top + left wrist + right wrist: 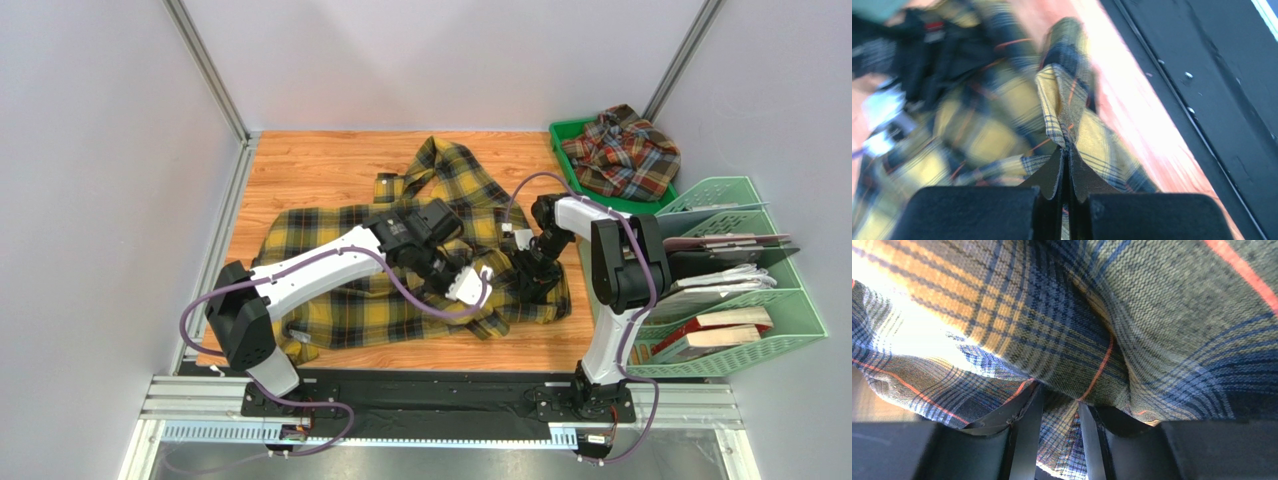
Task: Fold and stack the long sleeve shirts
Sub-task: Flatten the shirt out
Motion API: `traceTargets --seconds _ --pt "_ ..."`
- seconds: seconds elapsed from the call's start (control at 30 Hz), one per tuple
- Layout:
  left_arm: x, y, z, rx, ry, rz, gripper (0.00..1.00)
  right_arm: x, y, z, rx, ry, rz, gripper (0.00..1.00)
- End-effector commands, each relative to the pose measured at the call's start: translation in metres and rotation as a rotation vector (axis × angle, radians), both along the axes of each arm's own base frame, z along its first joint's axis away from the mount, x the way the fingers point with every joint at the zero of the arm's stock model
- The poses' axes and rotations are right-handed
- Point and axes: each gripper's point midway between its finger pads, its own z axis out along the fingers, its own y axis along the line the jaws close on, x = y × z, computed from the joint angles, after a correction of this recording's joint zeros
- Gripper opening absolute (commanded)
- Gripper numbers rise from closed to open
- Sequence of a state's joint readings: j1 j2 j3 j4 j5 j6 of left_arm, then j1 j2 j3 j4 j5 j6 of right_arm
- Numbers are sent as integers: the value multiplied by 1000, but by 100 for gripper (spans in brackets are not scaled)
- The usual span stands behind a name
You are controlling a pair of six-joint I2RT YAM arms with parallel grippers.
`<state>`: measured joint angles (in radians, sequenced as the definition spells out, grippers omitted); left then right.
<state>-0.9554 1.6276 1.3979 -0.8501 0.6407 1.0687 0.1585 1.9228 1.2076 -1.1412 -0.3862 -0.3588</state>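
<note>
From above, the yellow shirt lies spread and rumpled across the middle of the tabletop, one sleeve reaching to the far side. The left pincer is raised over its near-right part. The right pincer is just to the right of it, at the shirt's right edge. The red shirt lies crumpled in the green tray at the far right corner, well apart from both pincers. A mint rack stands near right.

In the left wrist view, the left pincer is closed tight on a raised fold of the yellow shirt, which stands up straight beyond its tips.

In the right wrist view, the right pincer is partly apart, with a bunch of the yellow shirt lying loose between its fingers. The cloth drapes over and fills the view.
</note>
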Motion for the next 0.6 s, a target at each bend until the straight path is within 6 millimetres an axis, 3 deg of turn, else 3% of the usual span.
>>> traceTargets --seconds 0.0,0.03,0.07,0.1,0.13,0.17,0.2,0.3,0.33,0.37,0.43,0.47,0.5,0.57 --pt "63 7 59 -154 108 215 0 13 -9 -8 -40 -85 27 39" --pt "83 8 52 -145 139 268 0 14 -7 -5 -28 -95 33 39" --pt "106 8 65 -167 149 337 0 16 -5 1 -6 -113 39 39" --pt "142 19 51 -144 184 439 0 16 -2 6 14 -122 41 39" --pt "162 24 50 -148 210 503 0 14 1 11 29 -119 44 39" --pt "185 25 68 -187 253 591 1 18 4 20 58 -146 67 38" --pt "212 40 51 -160 309 674 14 15 7 28 78 -138 73 38" --pt "229 73 46 -93 313 759 41 29 15 55 127 -200 76 40" --pt "232 84 42 -75 310 794 45 34 16 60 126 -217 65 41" --pt "230 98 26 -44 347 848 53 42 18 65 129 -240 58 45" --pt "242 144 18 -29 358 992 68 62 22 70 124 -270 31 51" --pt "242 168 -2 39 368 1070 68 67 23 68 120 -270 25 53" --pt "247 199 -9 65 371 1147 68 75 26 61 109 -264 21 54" --pt "237 236 -30 156 405 1246 69 82 30 52 100 -255 21 55"
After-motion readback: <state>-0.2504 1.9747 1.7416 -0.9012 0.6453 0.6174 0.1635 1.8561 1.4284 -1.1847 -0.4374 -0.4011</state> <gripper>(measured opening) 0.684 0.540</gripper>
